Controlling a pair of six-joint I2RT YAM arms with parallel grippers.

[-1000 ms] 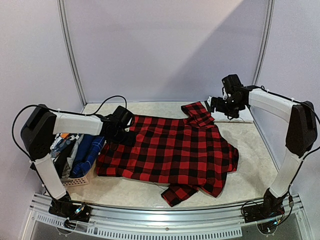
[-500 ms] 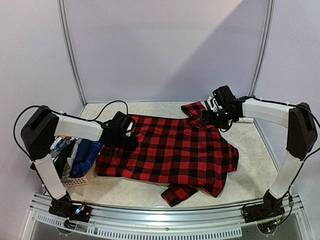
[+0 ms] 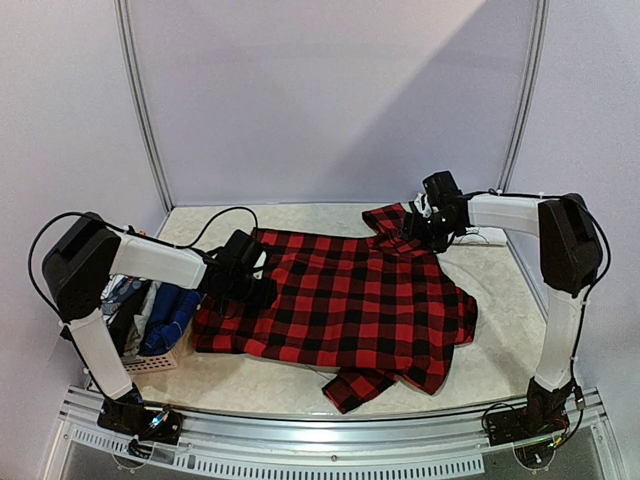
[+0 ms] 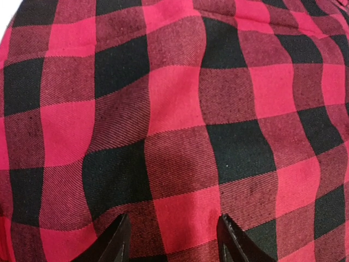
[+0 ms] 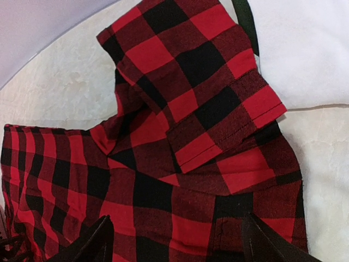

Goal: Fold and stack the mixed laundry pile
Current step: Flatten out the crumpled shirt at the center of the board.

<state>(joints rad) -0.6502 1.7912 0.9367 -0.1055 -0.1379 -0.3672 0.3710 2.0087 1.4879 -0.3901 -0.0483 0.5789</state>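
Tabletop (image 3: pixel 250 385): your right gripper (image 5: pixel 174 240) just reached plaid shirt (image 3: pixel 340 300) far corner, jaws wide; left gripper (image 4: pixel 172 240) half-open on shirt's left edge. Fold likely next.

My left arm (image 3: pixel 150 260) and right arm (image 3: pixel 510 212) are built alike. Each has smooth white tubular link shells, joined by bulky, rounded black joint housings (image 3: pixel 75 265). The wrist units are black and boxy. A thin black cable (image 3: pixel 228 208) arcs loose above the left forearm and trails back past the shoulder housing. Both bases (image 3: pixel 130 415) are black, with fine wiring bundled around them. Left pincer (image 4: pixel 174 245) and right pincer (image 5: pixel 180 245): matte black fingers (image 4: pixel 117 243), flat-sided, tapering to pointed tips.
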